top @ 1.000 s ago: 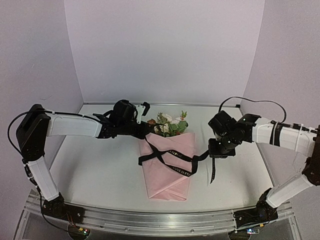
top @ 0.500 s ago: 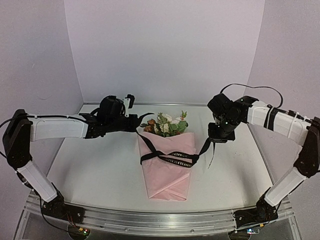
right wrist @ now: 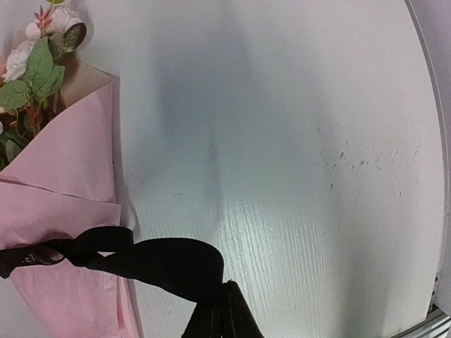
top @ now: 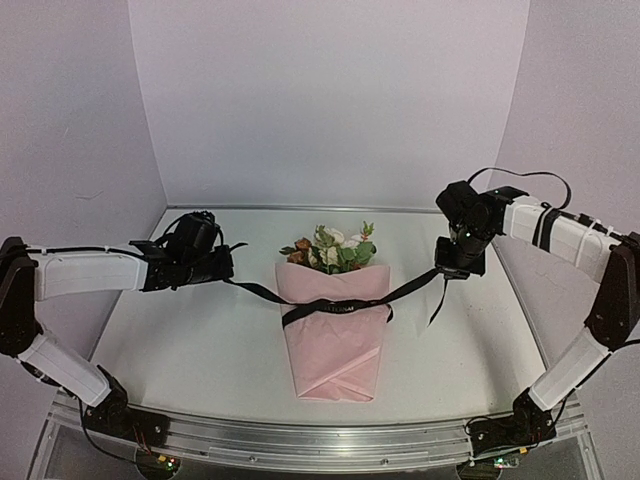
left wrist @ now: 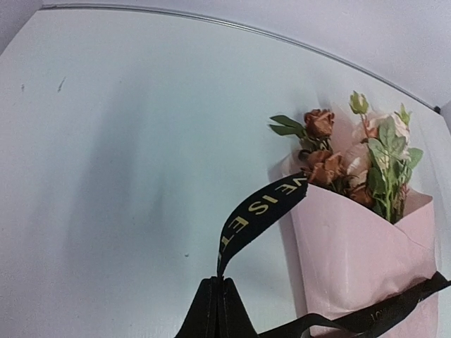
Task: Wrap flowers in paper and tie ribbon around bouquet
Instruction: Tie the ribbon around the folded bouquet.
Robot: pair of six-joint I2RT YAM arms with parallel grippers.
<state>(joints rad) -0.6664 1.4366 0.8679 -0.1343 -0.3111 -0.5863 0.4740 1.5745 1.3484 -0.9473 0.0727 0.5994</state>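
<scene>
On the left, the left gripper (top: pixel 226 272) is closed on one end of the ribbon (top: pixel 335 306), low above the surface (top: pixel 180 340). In the middle the bouquet (top: pixel 333 288) lies on the surface with the flowers (top: pixel 335 248) toward the far wall, and the ribbon crosses the paper (top: pixel 335 360) just below the blooms, stretched to both sides. On the right, the right gripper (top: pixel 452 270) is closed on the other part of the ribbon, and a short tail hangs down beside it.

Matt creased pink paper (top: pixel 330 345), satiny black cloth ribbon (top: pixel 335 308), smooth white table (top: pixel 200 340), brushed metal rail (top: pixel 300 440)
</scene>
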